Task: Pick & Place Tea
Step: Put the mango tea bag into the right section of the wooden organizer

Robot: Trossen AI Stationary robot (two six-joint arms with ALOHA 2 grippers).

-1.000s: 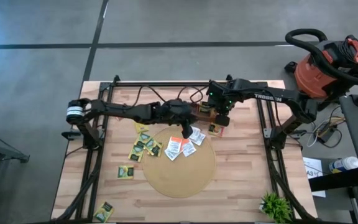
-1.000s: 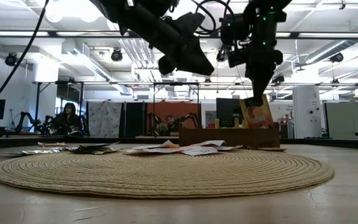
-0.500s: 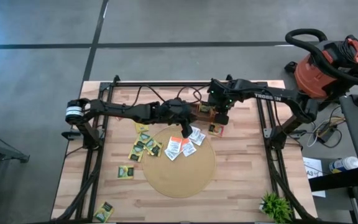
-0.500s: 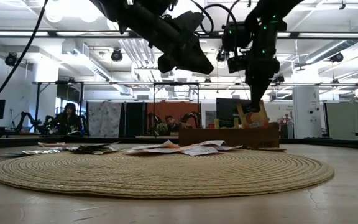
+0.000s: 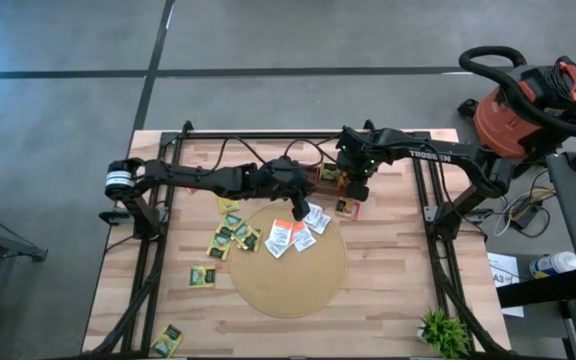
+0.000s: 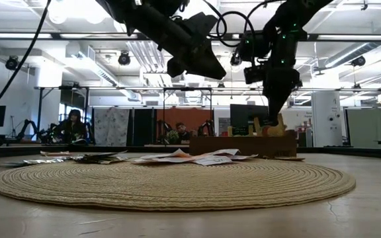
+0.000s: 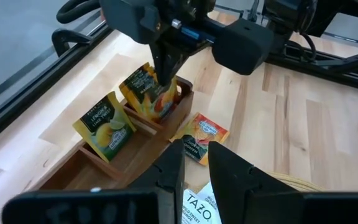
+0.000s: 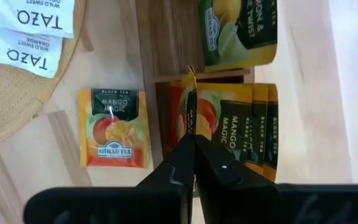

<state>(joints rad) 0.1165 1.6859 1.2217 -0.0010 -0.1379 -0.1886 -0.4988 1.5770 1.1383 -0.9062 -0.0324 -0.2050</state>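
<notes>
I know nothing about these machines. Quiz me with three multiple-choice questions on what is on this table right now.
1. Where is the right pincer?
A. over the wooden box
B. over the round mat
C. off the table

2. What colour is the sachet flat on the table beside the box?
A. white
B. orange
C. blue

3. The right pincer is:
A. wide open
B. shut on a tea sachet
C. shut, empty

Answers: 1 A, it hangs above a compartment. 2 B, an orange mango packet. 3 B, a sachet edge sits between its fingers.

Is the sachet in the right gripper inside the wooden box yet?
Partly in. The right gripper, shut on the orange sachet, holds it upright among the sachets standing in the box.
</notes>
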